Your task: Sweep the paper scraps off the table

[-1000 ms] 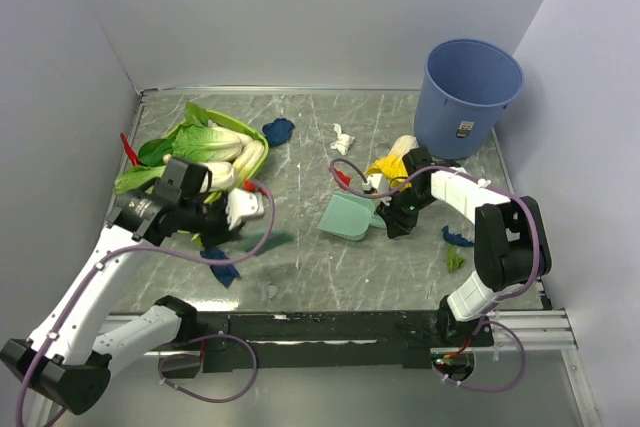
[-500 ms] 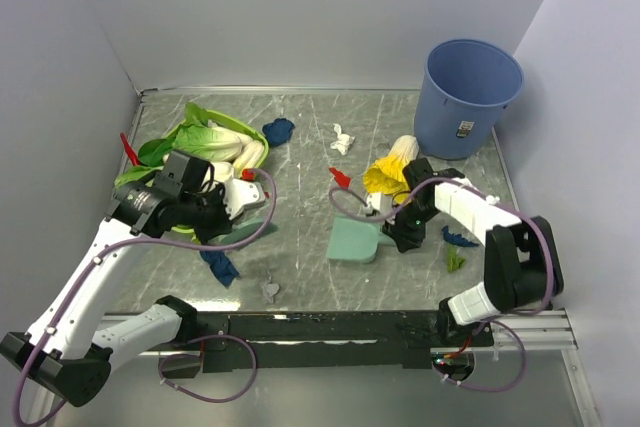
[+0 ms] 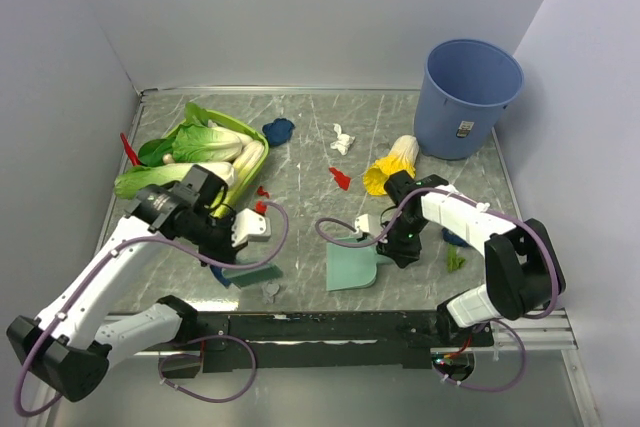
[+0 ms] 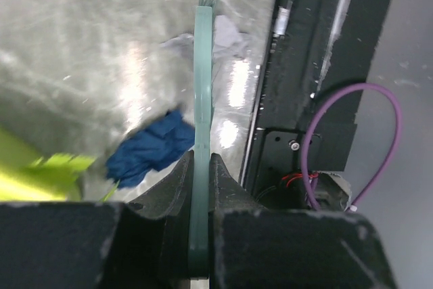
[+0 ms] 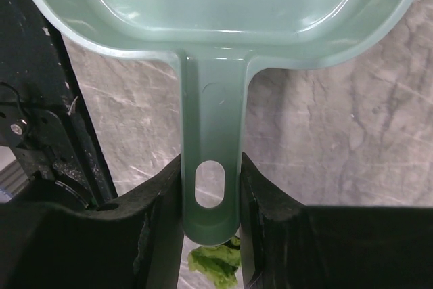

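Observation:
My left gripper is shut on a flat teal brush, held well above the table near its front edge. In the left wrist view the brush is edge-on between the jaws of the left gripper, with a dark blue scrap to its left and a pale grey scrap at its tip. My right gripper is shut on the handle of the teal dustpan. The dustpan's pan is empty. Other scraps: dark blue, white, red, red, green.
Leafy green vegetables lie at the back left. A yellow-and-white frilly vegetable lies beside the blue bin at the back right. The black arm mount runs along the front edge. A green bit lies under the handle.
My left gripper has moved the brush slightly down and toward the front edge. My right gripper has pulled the dustpan toward the front edge and turned it.

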